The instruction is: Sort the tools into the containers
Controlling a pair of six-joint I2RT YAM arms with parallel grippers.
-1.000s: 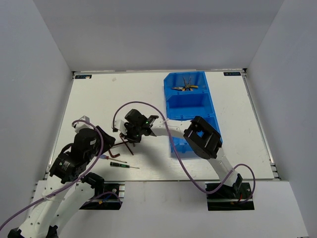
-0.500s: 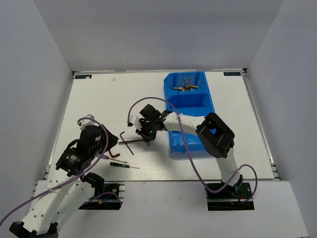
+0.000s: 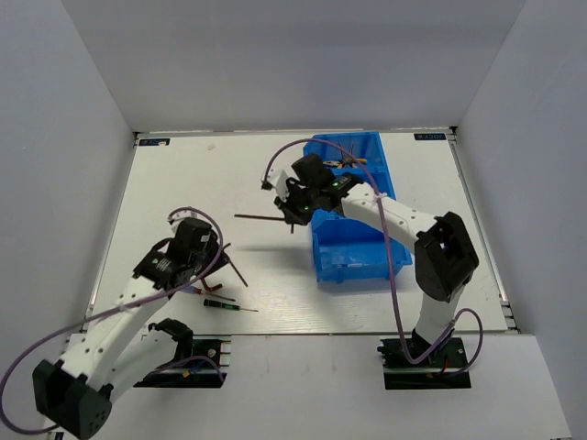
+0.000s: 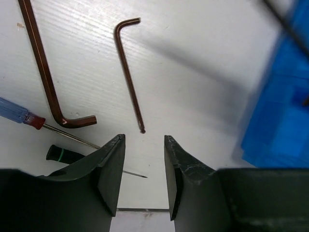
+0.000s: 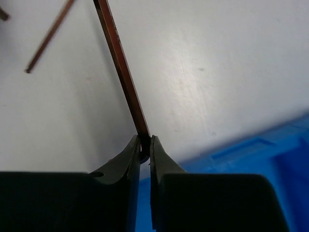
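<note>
Right claw (image 5: 144, 143) pinching hex key (image 5: 120, 72), white table (image 3: 183, 179), grey walls (image 3: 293, 55)

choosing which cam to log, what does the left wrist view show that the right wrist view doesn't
Left wrist only: thick hex key, thin hex key, blue screwdriver and black screwdriver on the table, left jaws open, empty. Right wrist only: right jaws shut on a held hex key. Both: table, bin. A thin rod in the right view may be one of those keys; cannot tell.
</note>
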